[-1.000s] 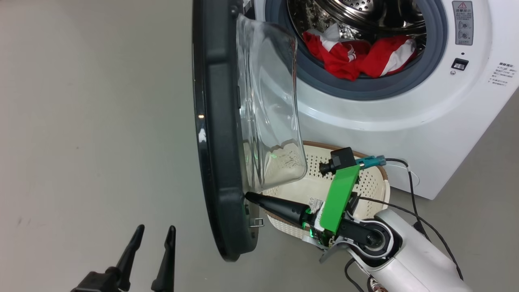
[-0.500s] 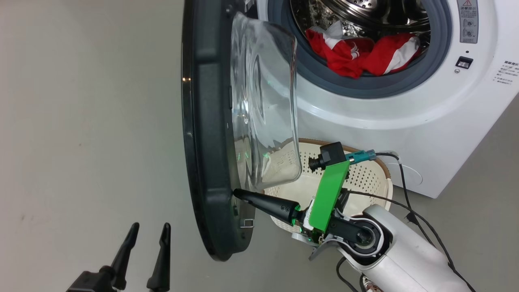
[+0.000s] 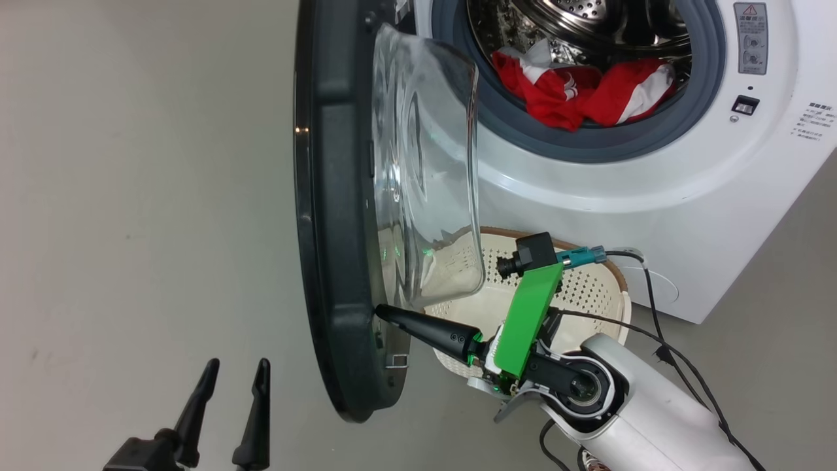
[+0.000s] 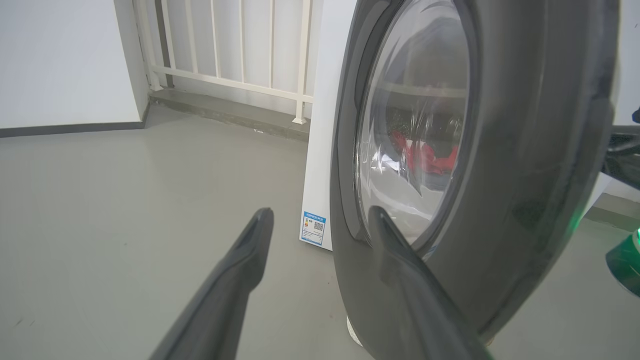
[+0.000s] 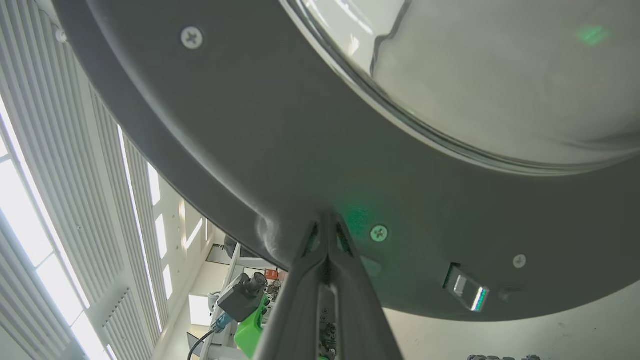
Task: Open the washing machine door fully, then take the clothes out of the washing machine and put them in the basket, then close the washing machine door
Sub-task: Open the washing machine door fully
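The washing machine door point(image 3: 340, 261) is seen edge-on, not yet fully open. The right gripper point(image 3: 381, 312) is pressed shut and empty, and its tip is set against the door's dark inner rim near the bottom. The push is best kept steady and outward, clear of the door's glass bowl point(image 3: 425, 176), so the tip is not slid off the curved rim. The left gripper point(image 3: 237, 364) is held wide open and empty on the door's outer side. The clothes point(image 3: 575, 91) are left in the washing machine point(image 3: 654, 216) behind the door. The basket point(image 3: 588, 288) is placed just inside the door, under the right arm, and could be knocked.
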Controlling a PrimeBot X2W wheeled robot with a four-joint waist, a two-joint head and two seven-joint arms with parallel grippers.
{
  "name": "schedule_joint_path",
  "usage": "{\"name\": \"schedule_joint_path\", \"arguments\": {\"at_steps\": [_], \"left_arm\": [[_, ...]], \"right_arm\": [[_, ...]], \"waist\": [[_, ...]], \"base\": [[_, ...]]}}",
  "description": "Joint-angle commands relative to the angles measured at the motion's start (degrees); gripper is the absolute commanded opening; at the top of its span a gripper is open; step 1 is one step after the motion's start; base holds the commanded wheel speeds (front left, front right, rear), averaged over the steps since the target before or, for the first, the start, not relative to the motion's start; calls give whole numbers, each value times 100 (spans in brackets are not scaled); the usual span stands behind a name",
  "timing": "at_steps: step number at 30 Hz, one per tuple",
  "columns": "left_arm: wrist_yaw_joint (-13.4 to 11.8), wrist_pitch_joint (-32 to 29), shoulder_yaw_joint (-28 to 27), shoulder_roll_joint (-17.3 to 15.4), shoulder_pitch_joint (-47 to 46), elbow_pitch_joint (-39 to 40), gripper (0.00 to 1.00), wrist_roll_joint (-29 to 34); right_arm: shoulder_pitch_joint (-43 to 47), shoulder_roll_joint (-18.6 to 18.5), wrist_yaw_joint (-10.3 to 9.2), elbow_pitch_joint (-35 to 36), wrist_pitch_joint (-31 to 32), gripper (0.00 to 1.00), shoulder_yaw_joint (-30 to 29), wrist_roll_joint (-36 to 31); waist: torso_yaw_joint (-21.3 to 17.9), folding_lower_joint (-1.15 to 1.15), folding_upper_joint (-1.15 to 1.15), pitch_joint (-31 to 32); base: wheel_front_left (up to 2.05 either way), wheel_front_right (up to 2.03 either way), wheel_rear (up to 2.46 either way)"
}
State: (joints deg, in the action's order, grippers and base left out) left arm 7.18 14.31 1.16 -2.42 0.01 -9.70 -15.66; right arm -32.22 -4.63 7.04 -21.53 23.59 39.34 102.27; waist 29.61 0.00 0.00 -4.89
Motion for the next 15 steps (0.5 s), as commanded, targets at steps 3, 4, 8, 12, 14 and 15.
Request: {"name": "schedule_joint_path", "arguments": {"at_steps": [3, 4, 8, 12, 14, 15], "left_arm": [[31, 69, -210, -46, -73, 152, 100, -23], [31, 69, -206, -46, -69, 147, 100, -17], [31, 69, -176, -46, -47, 133, 100, 15], [31, 69, -162, -46, -29, 109, 100, 46], [31, 69, -153, -46, -24, 96, 100, 61], [31, 69, -151, -46, -17, 88, 100, 70]], "right_arm": [[-25, 175, 45, 148, -95, 100, -21, -109], [17, 175, 45, 140, -113, 100, -45, -141], [221, 175, 45, 89, -161, 100, -171, -381], [487, 137, 45, 53, -259, 100, -330, -699], [631, 85, 45, 54, -334, 100, -385, -845], [707, 58, 45, 61, -380, 100, -403, -915]], "waist": [[-18, 0, 0, 31], [-25, 0, 0, 43], [-54, 0, 0, 91], [-84, 0, 0, 136], [-97, 0, 0, 157], [-106, 0, 0, 178]], "base": [[0, 0, 0], [0, 0, 0], [0, 0, 0], [0, 0, 0], [0, 0, 0], [0, 0, 0]]}}
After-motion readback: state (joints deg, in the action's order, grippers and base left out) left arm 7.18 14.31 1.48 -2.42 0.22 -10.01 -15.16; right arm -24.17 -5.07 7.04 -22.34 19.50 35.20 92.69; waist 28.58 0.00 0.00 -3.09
